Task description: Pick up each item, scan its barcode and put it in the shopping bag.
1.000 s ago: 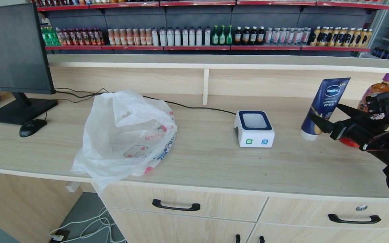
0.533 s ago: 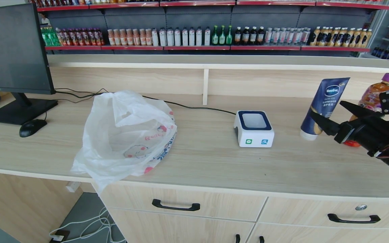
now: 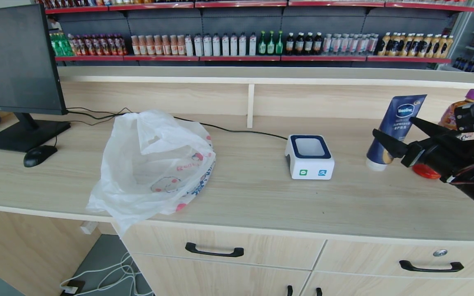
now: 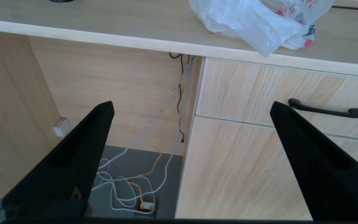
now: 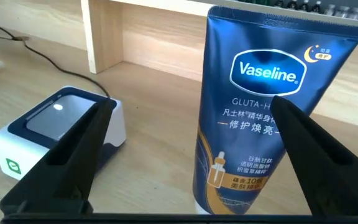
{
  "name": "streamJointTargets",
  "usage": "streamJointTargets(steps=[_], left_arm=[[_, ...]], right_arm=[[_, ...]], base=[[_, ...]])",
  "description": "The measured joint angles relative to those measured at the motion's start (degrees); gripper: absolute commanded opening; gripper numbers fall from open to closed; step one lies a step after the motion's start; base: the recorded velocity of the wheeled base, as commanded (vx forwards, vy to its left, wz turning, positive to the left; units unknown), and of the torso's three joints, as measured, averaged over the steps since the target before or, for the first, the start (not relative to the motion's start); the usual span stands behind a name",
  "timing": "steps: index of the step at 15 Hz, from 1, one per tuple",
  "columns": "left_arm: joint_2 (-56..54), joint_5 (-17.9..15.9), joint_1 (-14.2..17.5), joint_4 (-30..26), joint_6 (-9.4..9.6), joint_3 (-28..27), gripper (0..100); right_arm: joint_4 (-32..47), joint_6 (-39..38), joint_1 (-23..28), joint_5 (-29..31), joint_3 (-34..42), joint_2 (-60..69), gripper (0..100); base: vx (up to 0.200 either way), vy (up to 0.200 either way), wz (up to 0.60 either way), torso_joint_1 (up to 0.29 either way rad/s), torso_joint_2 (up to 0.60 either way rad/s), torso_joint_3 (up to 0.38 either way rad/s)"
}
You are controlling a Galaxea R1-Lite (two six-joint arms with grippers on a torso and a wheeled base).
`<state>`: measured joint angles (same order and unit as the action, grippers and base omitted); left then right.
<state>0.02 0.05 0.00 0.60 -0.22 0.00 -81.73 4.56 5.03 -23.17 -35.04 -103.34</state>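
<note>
Edged closer to the tube [image 3: 401, 113], the right gripper [image 3: 393, 127] hovers at its three o'clock, wide open and empty.

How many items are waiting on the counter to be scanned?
2. The blue tube stands right of the scanner; the purple-capped drink bottle stands further right, partly hidden behind the right tool. Others could be hidden past the edge.

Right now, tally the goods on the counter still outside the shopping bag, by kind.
Blue lotion tube: 1
Orange drink bottle, purple cap: 1
Total: 2
</note>
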Motion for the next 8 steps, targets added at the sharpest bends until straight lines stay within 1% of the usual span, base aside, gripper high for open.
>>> streamJointTargets(steps=[8], left_arm=[[0.0, 0.0, 0.0, 0.0, 0.04, 0.0, 100]], right_arm=[[0.0, 0.0, 0.9, 0.0, -2.5, -3.2, 100]], base=[[0.0, 0.0, 0.0, 0.0, 0.0, 0.0]])
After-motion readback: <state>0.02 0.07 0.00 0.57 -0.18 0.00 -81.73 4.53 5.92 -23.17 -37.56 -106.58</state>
